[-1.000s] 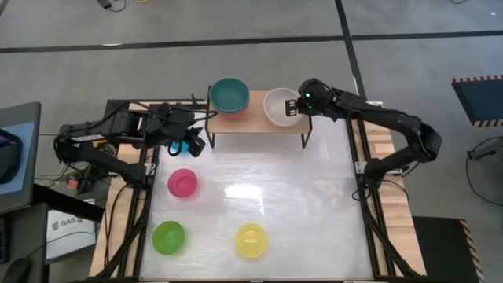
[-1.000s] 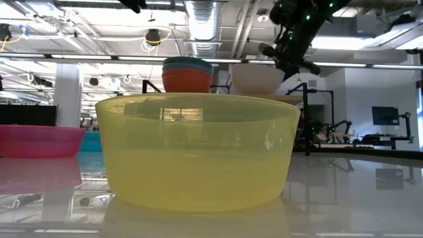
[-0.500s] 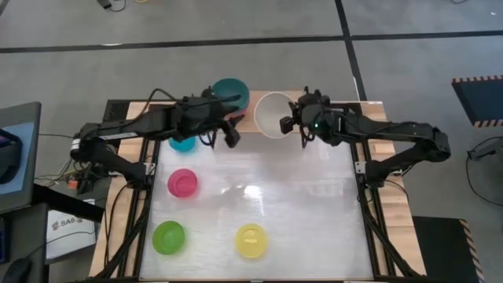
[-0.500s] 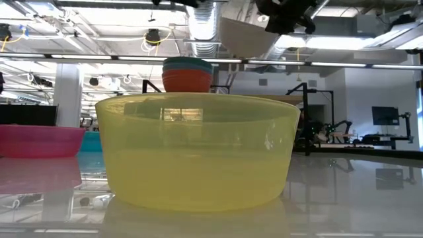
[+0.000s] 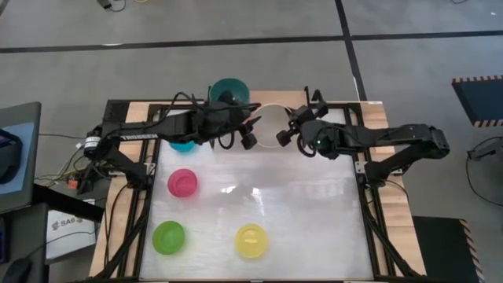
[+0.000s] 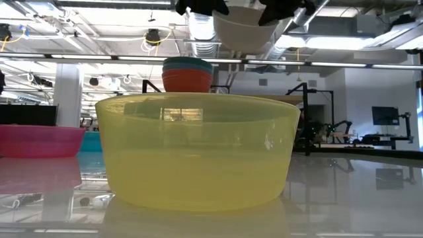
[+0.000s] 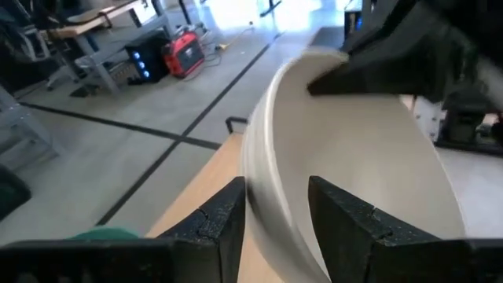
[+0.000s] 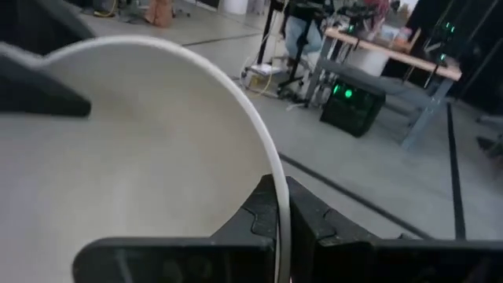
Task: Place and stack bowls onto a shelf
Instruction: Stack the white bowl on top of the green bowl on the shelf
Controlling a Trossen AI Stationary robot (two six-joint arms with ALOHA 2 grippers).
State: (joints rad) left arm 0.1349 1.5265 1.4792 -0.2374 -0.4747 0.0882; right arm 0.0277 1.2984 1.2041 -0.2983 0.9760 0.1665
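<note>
The white bowl (image 5: 267, 124) hangs in the air above the shelf (image 6: 316, 98), high in the low view (image 6: 244, 30). My right gripper (image 5: 288, 135) is shut on its rim. My left gripper (image 5: 250, 138) is open at the opposite side. In the left wrist view its fingers (image 7: 228, 224) stand on either side of the bowl's wall; whether they touch it does not show. A stack with the teal bowl (image 5: 229, 91) on top rests on the shelf's left part (image 6: 188, 74). Cyan (image 5: 182, 145), magenta (image 5: 183, 182), lime (image 5: 168, 237) and yellow (image 5: 251, 240) bowls sit on the table. My right gripper pinches the white bowl's rim (image 8: 277, 196) on the side toward the table's right, one finger inside the bowl and one outside. The fingers come roughly level from the right. The bowl is lifted clear, nearly upright, opening upward.
Both arms cross above the shelf and hide most of it in the high view. The cyan bowl lies partly under my left arm. The yellow bowl (image 6: 198, 152) fills the low view's foreground. The table's right half shows bare white surface (image 5: 314, 212).
My right gripper has lifted the white bowl off the shelf's right part and carried it up and toward the table's left and near side; the bowl tipped on the way and now sits nearly level. My left gripper has swung from beside the cyan bowl rightward to the white bowl's rim.
</note>
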